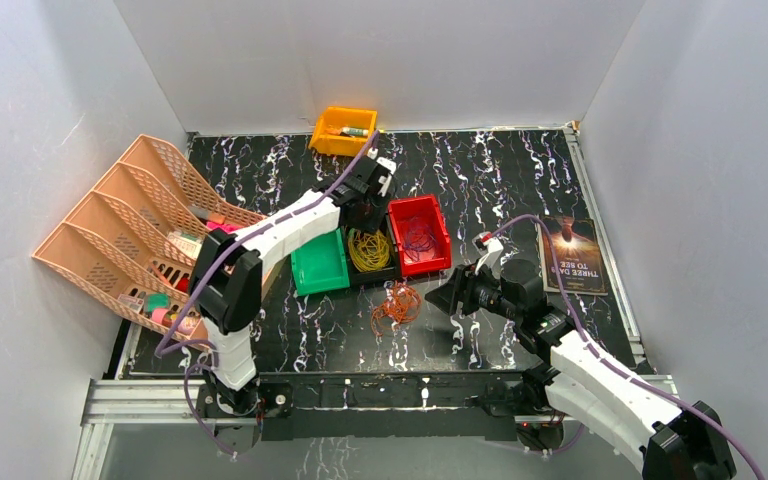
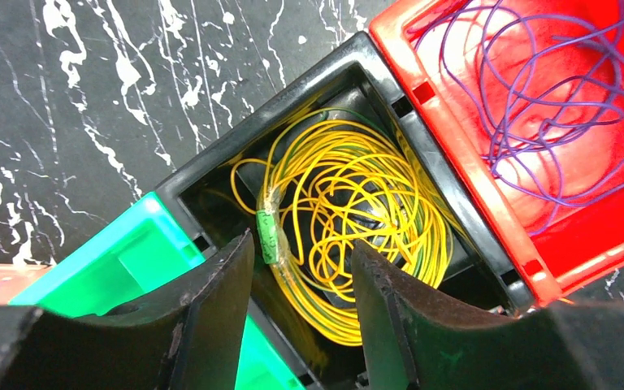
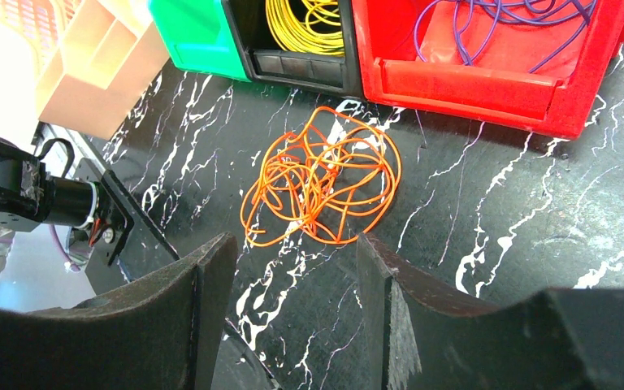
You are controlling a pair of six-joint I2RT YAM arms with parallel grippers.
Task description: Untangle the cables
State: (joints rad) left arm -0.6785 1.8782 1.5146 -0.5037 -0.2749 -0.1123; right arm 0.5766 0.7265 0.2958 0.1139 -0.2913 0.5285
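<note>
Over the black bin (image 2: 199, 166), your left gripper (image 2: 302, 248) hangs with its jaws parted and nothing between them. Below it the yellow cable (image 2: 349, 191) lies coiled inside that bin, with a small green tag (image 2: 268, 234) wrapped on one strand. The black bin sits between the green bin (image 2: 126, 256) and the red bin (image 2: 459, 158), touching both. In the red bin you see the purple cable (image 2: 528, 97) lying in loose loops.

On the black marbled tabletop (image 3: 496, 244), just in front of the bins but apart from them, the orange cable (image 3: 321, 179) lies in a tangled bunch. Your right gripper (image 3: 292, 244) hovers near that bunch, pointing at it, jaws spread and empty.

Toward the table's right edge lies a book (image 1: 572, 255). A peach file rack (image 1: 120, 225) stands at the left, and a small orange bin (image 1: 332, 142) sits at the far edge.
</note>
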